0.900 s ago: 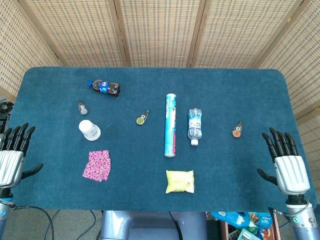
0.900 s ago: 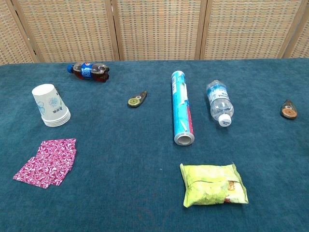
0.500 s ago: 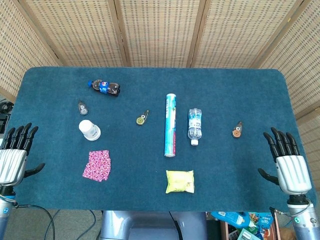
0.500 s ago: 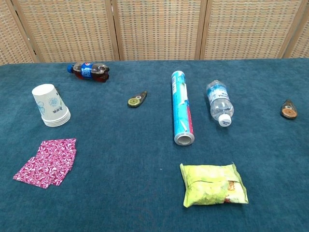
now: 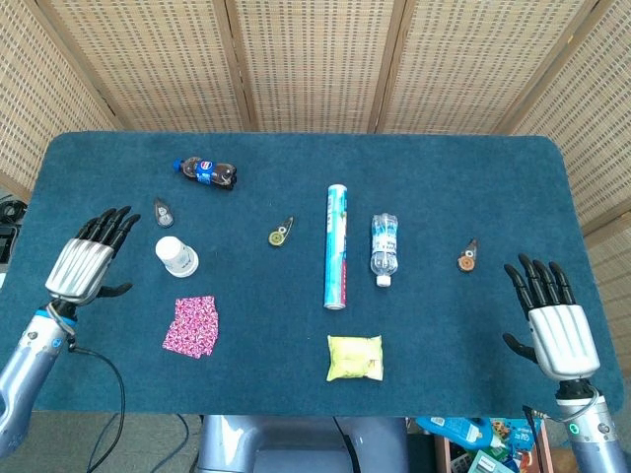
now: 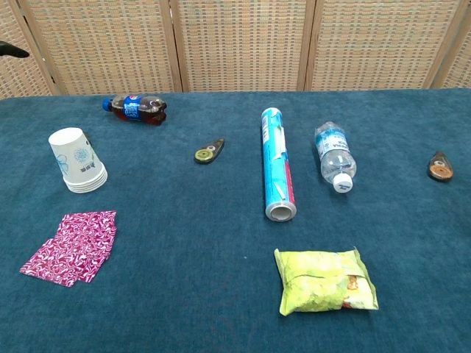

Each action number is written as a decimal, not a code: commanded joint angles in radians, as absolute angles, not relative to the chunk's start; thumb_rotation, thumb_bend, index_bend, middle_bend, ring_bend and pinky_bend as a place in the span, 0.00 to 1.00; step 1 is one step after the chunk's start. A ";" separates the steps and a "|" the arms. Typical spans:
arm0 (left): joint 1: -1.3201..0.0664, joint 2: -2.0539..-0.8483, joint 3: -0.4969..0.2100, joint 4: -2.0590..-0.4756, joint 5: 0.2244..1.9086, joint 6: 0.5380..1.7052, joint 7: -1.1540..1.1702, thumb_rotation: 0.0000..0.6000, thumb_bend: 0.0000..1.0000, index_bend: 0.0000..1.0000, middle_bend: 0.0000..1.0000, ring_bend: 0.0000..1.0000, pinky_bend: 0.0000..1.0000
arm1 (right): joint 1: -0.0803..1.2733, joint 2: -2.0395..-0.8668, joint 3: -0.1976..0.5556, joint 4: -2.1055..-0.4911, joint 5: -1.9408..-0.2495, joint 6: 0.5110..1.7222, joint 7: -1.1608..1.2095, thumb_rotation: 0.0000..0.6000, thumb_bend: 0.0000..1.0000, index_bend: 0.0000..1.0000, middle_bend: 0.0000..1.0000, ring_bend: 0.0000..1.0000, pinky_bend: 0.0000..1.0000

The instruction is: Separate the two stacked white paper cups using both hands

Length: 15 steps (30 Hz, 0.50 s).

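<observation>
While the cups (image 5: 176, 256) stand upside down on the counter (image 5: 444, 187), both robot hands, left (image 5: 87, 264) and right (image 5: 550, 322), are released, fingers spread.

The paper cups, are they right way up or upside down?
Upside down. The paper cups stand stacked, wide rims on the table, closed bottom on top.

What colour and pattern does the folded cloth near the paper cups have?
The folded cloth is magenta pink with a white swirling print, clearest in the chest view.
</observation>
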<state>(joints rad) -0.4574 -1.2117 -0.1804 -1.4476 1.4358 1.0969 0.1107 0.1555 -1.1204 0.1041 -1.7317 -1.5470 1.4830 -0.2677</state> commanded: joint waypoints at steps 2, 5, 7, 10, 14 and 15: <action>-0.573 -1.319 -0.201 -1.294 1.421 0.973 0.046 1.00 0.12 0.04 0.06 0.12 0.22 | 0.159 -1.123 0.112 -1.726 -1.526 1.475 -0.268 1.00 0.00 0.00 0.00 0.00 0.00; -0.600 -1.348 -0.205 -1.251 1.402 0.935 0.042 1.00 0.12 0.11 0.15 0.18 0.26 | 0.160 -1.124 0.116 -1.720 -1.511 1.469 -0.265 1.00 0.00 0.00 0.00 0.00 0.00; -0.624 -1.375 -0.208 -1.205 1.387 0.904 0.041 1.00 0.12 0.14 0.18 0.21 0.28 | 0.161 -1.124 0.120 -1.715 -1.497 1.464 -0.262 1.00 0.00 0.00 0.00 0.00 0.00; -0.649 -1.406 -0.204 -1.158 1.377 0.872 0.031 1.00 0.12 0.22 0.25 0.27 0.32 | 0.164 -1.124 0.126 -1.710 -1.480 1.458 -0.258 1.00 0.00 0.00 0.00 0.00 0.00; -0.671 -1.436 -0.197 -1.111 1.381 0.855 0.010 1.00 0.12 0.28 0.31 0.32 0.36 | 0.166 -1.125 0.132 -1.705 -1.465 1.453 -0.257 1.00 0.00 0.00 0.00 0.00 0.00; -0.677 -1.445 -0.193 -1.094 1.382 0.850 0.008 1.00 0.12 0.30 0.34 0.33 0.37 | 0.167 -1.126 0.134 -1.704 -1.460 1.451 -0.257 1.00 0.00 0.00 0.00 0.00 0.00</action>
<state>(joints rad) -0.6661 -1.4313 -0.1985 -1.1123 1.3818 0.8591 0.0147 0.1659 -1.1253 0.1323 -1.7053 -1.4623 1.4528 -0.2572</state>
